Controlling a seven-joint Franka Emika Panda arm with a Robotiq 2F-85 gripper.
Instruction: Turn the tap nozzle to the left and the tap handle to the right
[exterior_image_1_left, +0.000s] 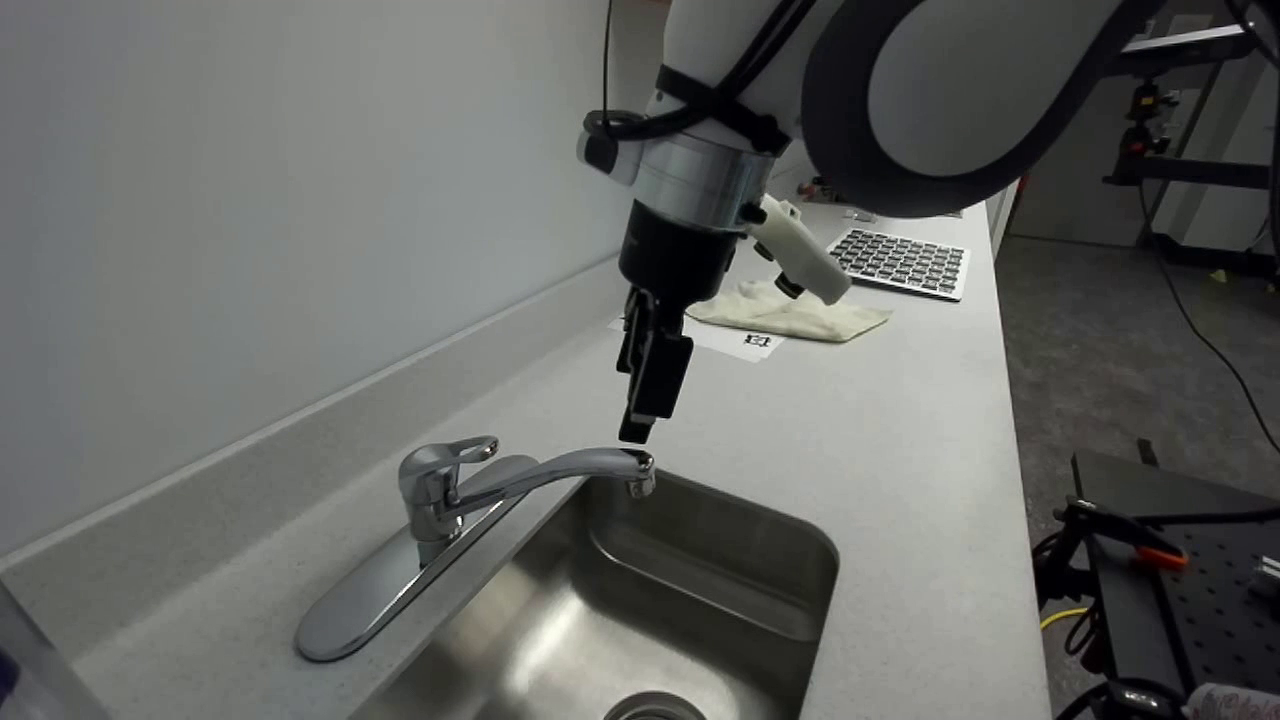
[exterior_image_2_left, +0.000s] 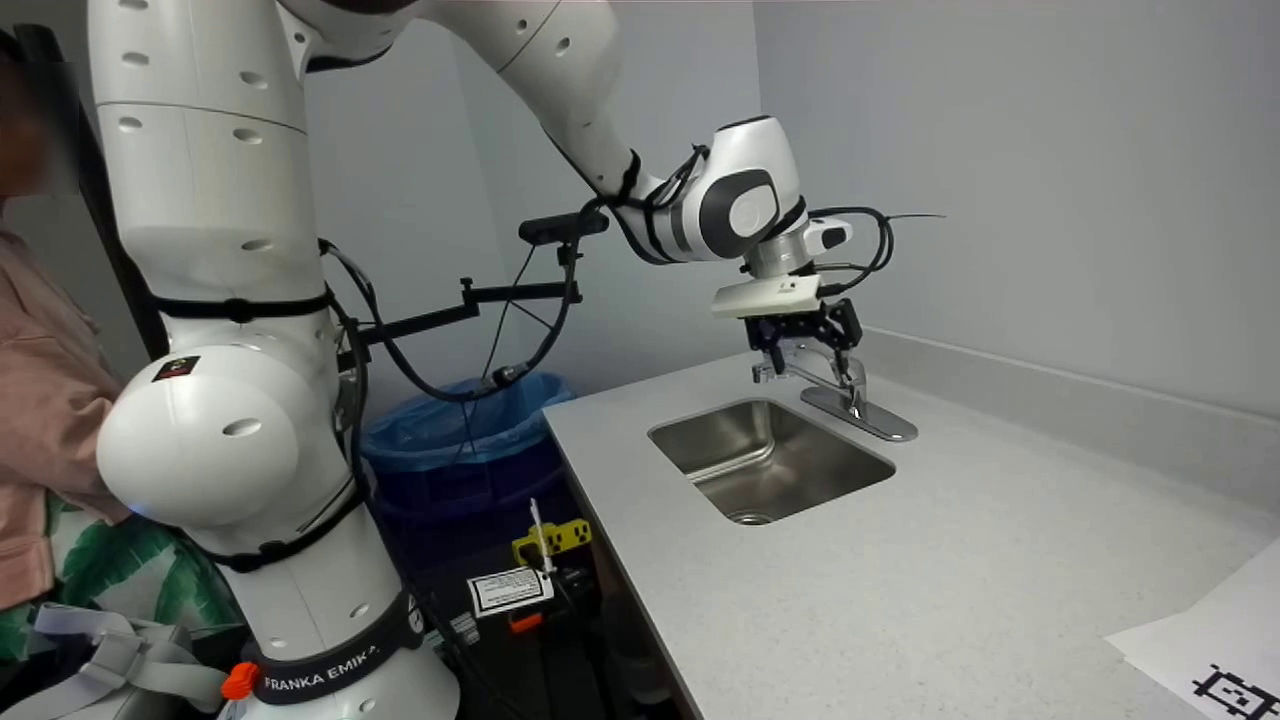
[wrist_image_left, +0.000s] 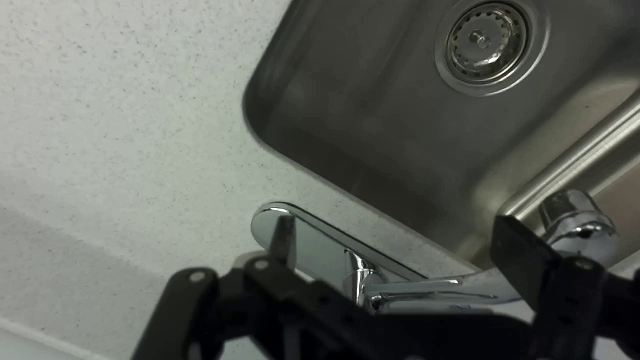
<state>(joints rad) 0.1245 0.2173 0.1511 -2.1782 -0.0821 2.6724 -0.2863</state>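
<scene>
End effector (exterior_image_1_left: 645, 424): fingers (wrist_image_left: 520, 260) spread wide, holding nothing. To swing the spout (exterior_image_1_left: 580, 463), presumably the step in hand, one finger should bear on its side near the outlet (exterior_image_1_left: 642, 480) and sweep level, without pressing down. Outlet: just below the fingers; contact uncertain. Handle (exterior_image_1_left: 440, 455): farther off, toward the edge of the desk (exterior_image_1_left: 900, 450) along the wall (exterior_image_1_left: 300, 200).

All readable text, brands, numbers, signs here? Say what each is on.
"FRANKA EMIK": black band around the robot arm; final letter unclear.
White tag: printed lines, too small to read.
Dark sticker on the arm: too small.
Paper: black printed pattern, no words seen.
White item, bottom right corner of an exterior view: lettering blurred.
Patterned board: no legible characters.
</scene>
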